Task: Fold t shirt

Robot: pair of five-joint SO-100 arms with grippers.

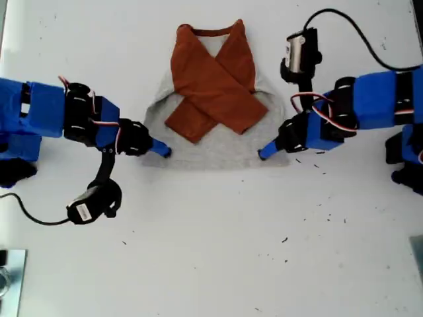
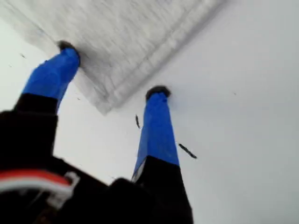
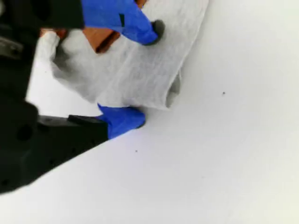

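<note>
exterior view, shirt: the t shirt (image 1: 213,144) lies flat on the white table (image 1: 218,251), collar (image 1: 210,32) toward the view's top, hem toward its bottom, rust sleeves (image 1: 213,89) crossed over the chest.
exterior view, long axis: collar to hem, up and down in this view; the hem edge runs across it from the view's left to its right.
exterior view, arms: one arm (image 1: 99,122) reaches in from the view's left and one (image 1: 330,119) from its right. each blue tip sits at a bottom corner of the hem, so neither is nearer. which arm is first or second i cannot match from here.
first wrist view, hand: my first gripper (image 2: 112,70) is spread wide and straddles a hem corner, one fingertip on the grey cloth and the other on bare table just beside the edge. nothing is pinched.
second wrist view, hand: my second gripper (image 3: 147,74) is also spread, one finger on top of the cloth and the other at the edge of the corner, perhaps under it. a real grip i cannot confirm.
judgement: the coming fold likely turns on carrying both hem corners along the long axis toward the collar.
</note>
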